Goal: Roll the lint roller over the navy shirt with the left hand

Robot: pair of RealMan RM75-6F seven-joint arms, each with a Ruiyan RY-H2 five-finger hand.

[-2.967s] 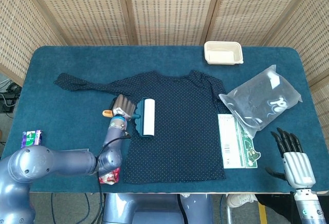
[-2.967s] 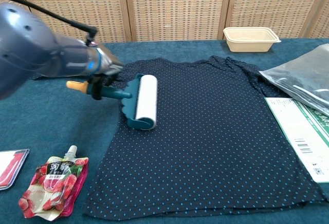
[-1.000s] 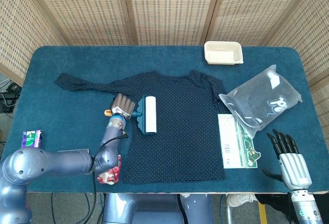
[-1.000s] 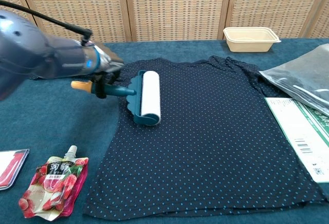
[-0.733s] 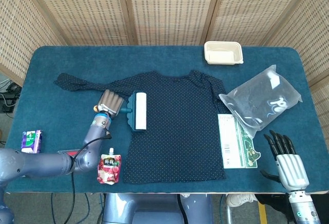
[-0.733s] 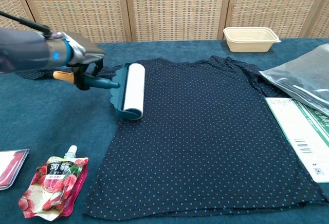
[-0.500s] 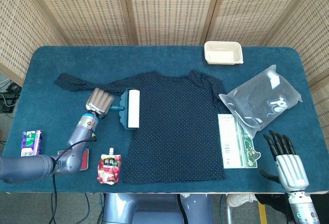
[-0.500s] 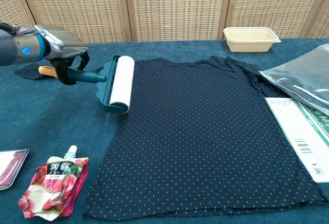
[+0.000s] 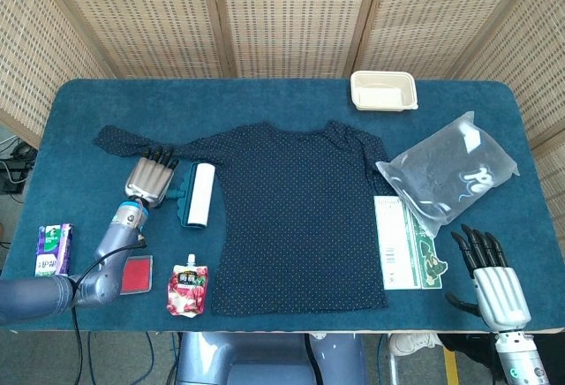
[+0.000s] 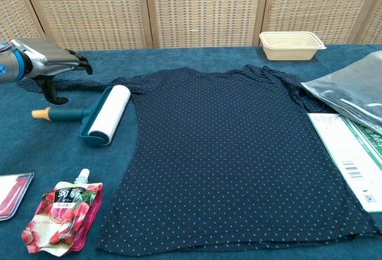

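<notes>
From the head view, the lint roller (image 9: pixel 197 194) lay on the table (image 9: pixel 79 129) just off the navy shirt's (image 9: pixel 300 217) left edge, with the left hand (image 9: pixel 150 179) beside its handle, fingers spread and holding nothing; the right hand (image 9: pixel 492 276) sat at the table's near right corner, fingers apart and empty. From the chest view, the left hand (image 10: pixel 48 57) hovered above and behind the roller's (image 10: pixel 98 118) orange-tipped handle, fingers extended and clear of it, while the roller rested on the cloth beside the shirt (image 10: pixel 239 152).

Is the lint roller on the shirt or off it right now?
Off it: the lint roller lies on the table beside the navy shirt, released by the left hand.
</notes>
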